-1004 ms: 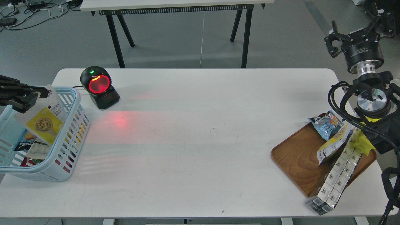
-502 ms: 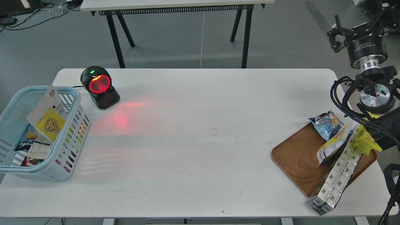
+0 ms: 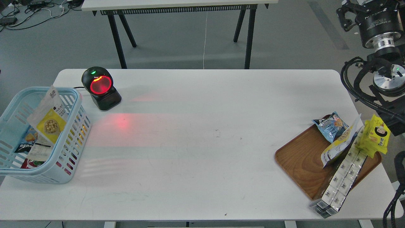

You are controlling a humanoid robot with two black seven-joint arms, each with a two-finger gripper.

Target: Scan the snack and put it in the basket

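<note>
Flat yellow-and-white snack pouch (image 3: 48, 118) sits inside the light blue slotted plastic basket (image 3: 68, 144) at table left, leaning tilted against its right wall, nothing gripping it. Left gripper out of frame. Right gripper (image 3: 364, 9) up at the top right corner, fingers too cropped to tell whether spread or closed

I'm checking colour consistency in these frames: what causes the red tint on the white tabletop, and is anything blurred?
Head view: the black dome-shaped barcode scanner glows red and casts a red patch and faint streaks across the white table, reaching the light blue slotted plastic basket. Otherwise the lighting is even and diffuse with soft shadows; the yellow-and-white snack pouch looks sharp, with no visible motion blur.
</note>
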